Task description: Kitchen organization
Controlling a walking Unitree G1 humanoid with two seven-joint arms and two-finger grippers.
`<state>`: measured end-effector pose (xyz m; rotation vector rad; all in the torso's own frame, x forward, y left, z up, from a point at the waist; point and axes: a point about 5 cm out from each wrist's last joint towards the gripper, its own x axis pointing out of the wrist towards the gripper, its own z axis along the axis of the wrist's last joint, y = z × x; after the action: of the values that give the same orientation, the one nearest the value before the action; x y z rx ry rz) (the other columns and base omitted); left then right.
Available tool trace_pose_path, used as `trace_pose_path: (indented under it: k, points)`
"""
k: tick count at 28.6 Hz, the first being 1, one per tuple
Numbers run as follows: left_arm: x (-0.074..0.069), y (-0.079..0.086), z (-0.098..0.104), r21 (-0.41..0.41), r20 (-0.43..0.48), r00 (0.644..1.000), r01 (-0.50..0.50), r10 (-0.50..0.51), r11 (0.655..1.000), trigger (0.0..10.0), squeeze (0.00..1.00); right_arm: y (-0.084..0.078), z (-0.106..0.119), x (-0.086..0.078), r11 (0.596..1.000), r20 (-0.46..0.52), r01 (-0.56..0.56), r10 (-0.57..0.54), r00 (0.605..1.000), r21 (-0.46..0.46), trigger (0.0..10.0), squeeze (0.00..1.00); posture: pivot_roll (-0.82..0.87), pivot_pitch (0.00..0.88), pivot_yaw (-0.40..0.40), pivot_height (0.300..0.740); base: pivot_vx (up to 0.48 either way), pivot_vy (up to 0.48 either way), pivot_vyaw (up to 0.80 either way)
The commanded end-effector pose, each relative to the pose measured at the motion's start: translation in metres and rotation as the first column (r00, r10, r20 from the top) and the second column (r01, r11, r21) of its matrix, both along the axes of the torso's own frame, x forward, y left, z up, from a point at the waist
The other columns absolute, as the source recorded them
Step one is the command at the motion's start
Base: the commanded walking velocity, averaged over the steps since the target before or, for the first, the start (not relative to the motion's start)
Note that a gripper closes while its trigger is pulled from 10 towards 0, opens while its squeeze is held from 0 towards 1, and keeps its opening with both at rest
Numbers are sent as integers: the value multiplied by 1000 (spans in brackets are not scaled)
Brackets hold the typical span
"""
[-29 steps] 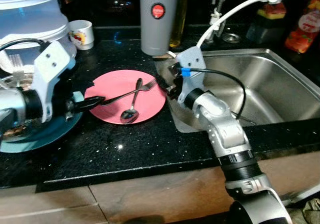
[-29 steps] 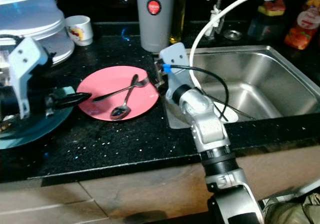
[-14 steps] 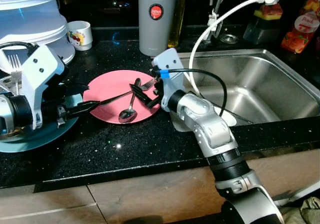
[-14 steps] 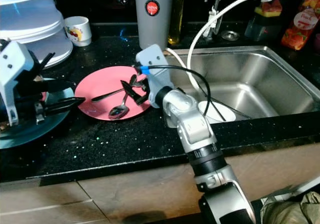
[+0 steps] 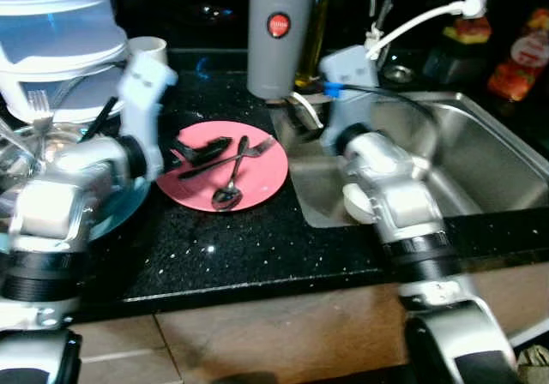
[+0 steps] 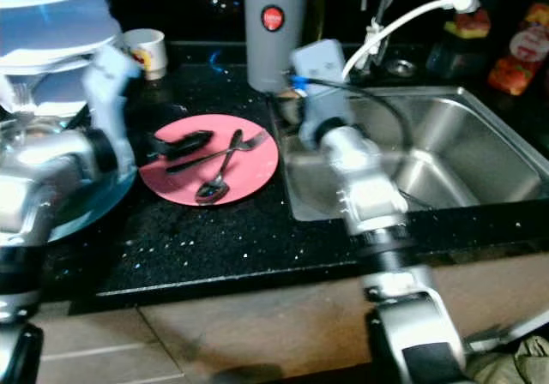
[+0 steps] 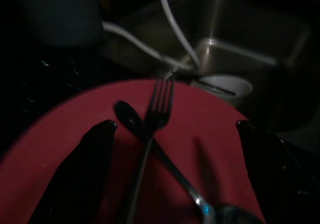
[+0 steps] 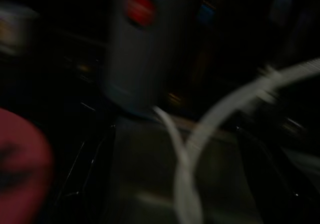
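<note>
A pink plate (image 5: 257,178) lies on the black counter left of the sink. A fork (image 5: 257,148) and a spoon (image 5: 227,197) lie crossed on it. My left gripper (image 5: 202,153) hovers low over the plate's left part, open. In the left wrist view its fingers (image 7: 92,159) stand wide on either side of the fork (image 7: 159,101) and spoon handle (image 7: 131,119). My right gripper (image 8: 175,149) is open and blurred at the sink's left rim, facing the grey canister (image 8: 142,44).
A grey canister (image 5: 280,33) stands behind the plate, with a mug (image 5: 147,50) and stacked plastic containers (image 5: 51,24) at the back left. A teal plate (image 5: 116,217) lies at far left. The steel sink (image 5: 480,135) holds a white bowl (image 5: 358,202). A white hose (image 5: 420,20) arcs above it.
My right gripper has pulled back from the plate toward the sink rim. My left gripper has moved in over the plate. The fork and spoon lie as before. The camera shifted.
</note>
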<state>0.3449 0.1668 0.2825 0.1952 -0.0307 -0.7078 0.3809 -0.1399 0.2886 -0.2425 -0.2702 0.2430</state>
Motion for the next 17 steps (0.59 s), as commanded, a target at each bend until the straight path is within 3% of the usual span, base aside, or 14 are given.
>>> trace_pose_path:
  k: [1,4,8,17]
  points:
    - [3,-9,-10,46,-78,997,27,-24,999,10000,1000,-11,-9,0,999,-17,28,-29,999,-26,10000,0,31,99,-35,740,0,0,0]
    - [4,-15,-19,105,-135,990,54,-39,993,10000,1000,-21,-13,0,998,-28,49,-50,998,-48,10000,0,30,106,-38,740,0,0,0]
    - [9,-8,-25,199,-166,986,26,8,980,10000,1000,-26,-17,0,997,-42,47,-50,998,-67,10000,0,30,111,-35,740,0,0,0]
    - [22,5,-19,214,-207,971,-76,122,974,10000,1000,-25,-24,-1,995,-76,-11,3,997,-97,10000,0,40,111,-33,740,0,0,0]
